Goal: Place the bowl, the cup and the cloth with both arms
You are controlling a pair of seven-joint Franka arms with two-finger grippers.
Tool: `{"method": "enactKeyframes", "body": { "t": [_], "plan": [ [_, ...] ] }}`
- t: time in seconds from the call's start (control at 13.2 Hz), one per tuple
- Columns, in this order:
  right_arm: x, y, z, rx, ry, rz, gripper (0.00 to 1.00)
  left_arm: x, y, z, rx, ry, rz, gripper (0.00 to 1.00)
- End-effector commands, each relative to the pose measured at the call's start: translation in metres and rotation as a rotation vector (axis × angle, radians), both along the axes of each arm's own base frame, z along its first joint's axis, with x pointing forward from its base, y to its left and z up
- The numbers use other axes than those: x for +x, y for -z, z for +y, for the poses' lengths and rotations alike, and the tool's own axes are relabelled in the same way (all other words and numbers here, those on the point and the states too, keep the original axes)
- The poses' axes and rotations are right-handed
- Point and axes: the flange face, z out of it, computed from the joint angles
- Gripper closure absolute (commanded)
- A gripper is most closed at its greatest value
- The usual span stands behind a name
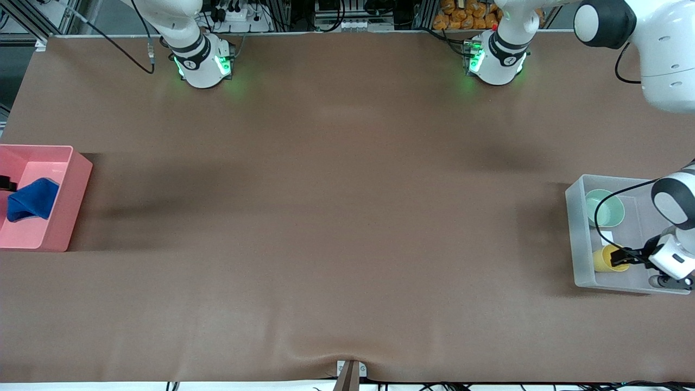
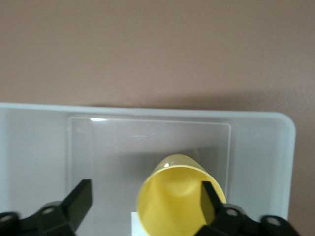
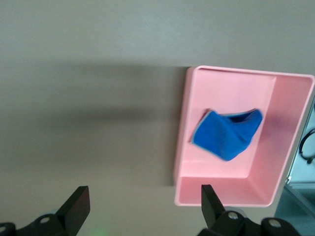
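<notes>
Cup (image 2: 179, 199) sits between wide-open left pincer (image 2: 146, 196) fingers.

The left white jointed arm bends down at its end of the worktop, its dark pincer (image 1: 624, 255) spread wide. The right arm's dark pincer (image 3: 142, 204) hangs spread wide too.

White arms (image 1: 665, 49), black joint bands, green-lit bases (image 1: 203, 65)
</notes>
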Motion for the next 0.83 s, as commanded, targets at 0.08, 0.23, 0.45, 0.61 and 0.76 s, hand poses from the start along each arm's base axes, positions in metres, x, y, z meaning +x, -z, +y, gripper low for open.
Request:
{"method": "enactKeyframes", "body": {
  "t": [0.08,0.23,0.45,0.61,0.76],
  "plan": [
    [-0.009,-0.037,0.097,0.012,0.090,-0.042,0.00,-0.016,-0.065,0.006,0.002,0.016,0.027,0.00],
    [-0.018,-0.046,0.115,0.039,0.133,-0.052,0.00,-0.027,-0.105,-0.010,-0.042,0.023,0.071,0.00],
    [-0.025,-0.068,0.142,0.084,0.131,-0.082,0.00,-0.037,-0.146,-0.070,-0.096,0.025,0.144,0.00],
    [-0.035,-0.073,0.161,0.111,0.169,-0.077,0.00,-0.036,-0.161,-0.114,-0.112,-0.145,0.152,0.00],
    [-0.052,-0.091,0.189,0.116,0.173,-0.094,0.00,-0.039,-0.182,-0.153,-0.107,-0.168,0.151,0.00]
  ]
}}
